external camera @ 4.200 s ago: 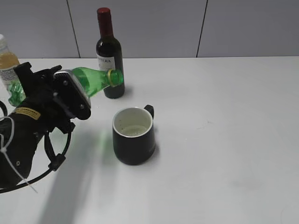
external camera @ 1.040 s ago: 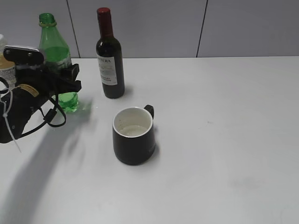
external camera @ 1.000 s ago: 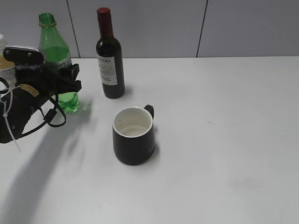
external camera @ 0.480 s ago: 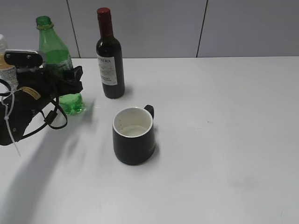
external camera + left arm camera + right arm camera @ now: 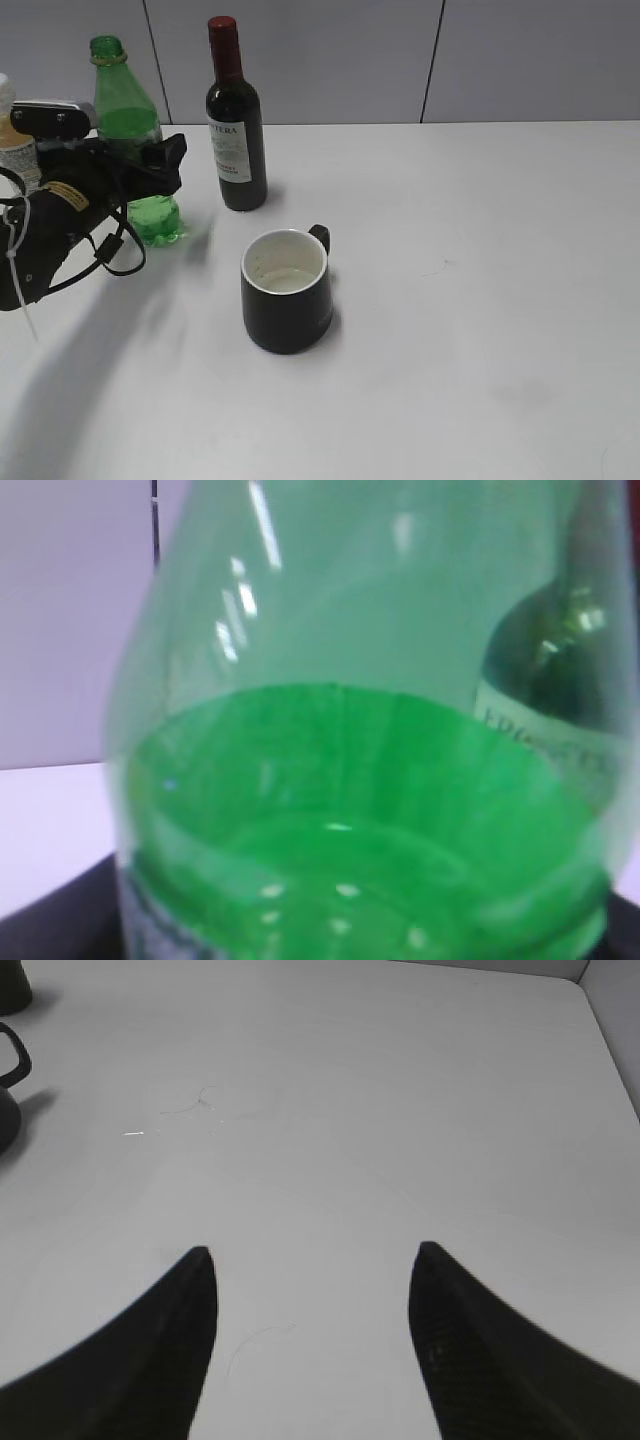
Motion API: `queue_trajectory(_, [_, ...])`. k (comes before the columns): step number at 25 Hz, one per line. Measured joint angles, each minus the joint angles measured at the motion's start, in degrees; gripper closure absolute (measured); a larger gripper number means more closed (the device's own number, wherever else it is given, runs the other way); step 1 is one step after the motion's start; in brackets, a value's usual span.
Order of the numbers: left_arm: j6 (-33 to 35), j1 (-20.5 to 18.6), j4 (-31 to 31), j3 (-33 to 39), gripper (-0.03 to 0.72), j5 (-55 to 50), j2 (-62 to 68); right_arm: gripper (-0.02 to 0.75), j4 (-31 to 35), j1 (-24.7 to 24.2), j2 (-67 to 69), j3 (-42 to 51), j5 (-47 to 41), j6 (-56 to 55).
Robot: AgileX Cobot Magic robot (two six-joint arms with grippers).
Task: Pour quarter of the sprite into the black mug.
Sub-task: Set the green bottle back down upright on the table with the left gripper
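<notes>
The sprite (image 5: 125, 110), a green bottle with no cap, stands upright on the table at the far left. My left gripper (image 5: 138, 162) reaches round its middle; one black finger (image 5: 168, 153) shows on its right side. In the left wrist view the sprite (image 5: 340, 780) fills the picture and hides the jaws. The black mug (image 5: 287, 300) stands near the table's middle, white inside, with some clear liquid at the bottom. It is well to the right of the bottle. My right gripper (image 5: 312, 1260) hangs open over bare table; the black mug's handle (image 5: 10, 1060) shows at that view's left edge.
A dark wine bottle (image 5: 235, 140) with a red top stands just right of the sprite, behind the mug. It shows through the green plastic as the wine bottle (image 5: 560, 670). An orange-drink bottle (image 5: 12, 140) is at the far left edge. A grey wall runs behind the table.
Earlier the sprite lay tilted over the mug; now it stands upright on the table. In the last second the bottle and left gripper shifted slightly right.
</notes>
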State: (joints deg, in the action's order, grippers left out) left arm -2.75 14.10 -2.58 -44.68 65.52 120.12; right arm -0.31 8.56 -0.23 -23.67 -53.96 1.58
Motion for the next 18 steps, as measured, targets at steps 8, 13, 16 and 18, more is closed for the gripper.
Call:
queue_trajectory(8, [-0.1,0.0,1.2,4.0,0.071,0.7,-2.6,0.274,0.0,0.0,0.0,0.0,0.0,0.0])
queue_trajectory(13, [-0.1,0.0,1.2,8.4,0.071,2.9,-4.1,0.274,0.0,0.0,0.0,0.0,0.0,0.0])
queue_trajectory(16, [-0.1,0.0,0.8,11.1,0.071,3.3,-5.1,0.274,0.0,0.0,0.0,0.0,0.0,0.0])
queue_trajectory(18, [-0.1,0.0,0.8,13.1,0.071,3.5,-5.7,0.274,0.0,0.0,0.0,0.0,0.0,0.0])
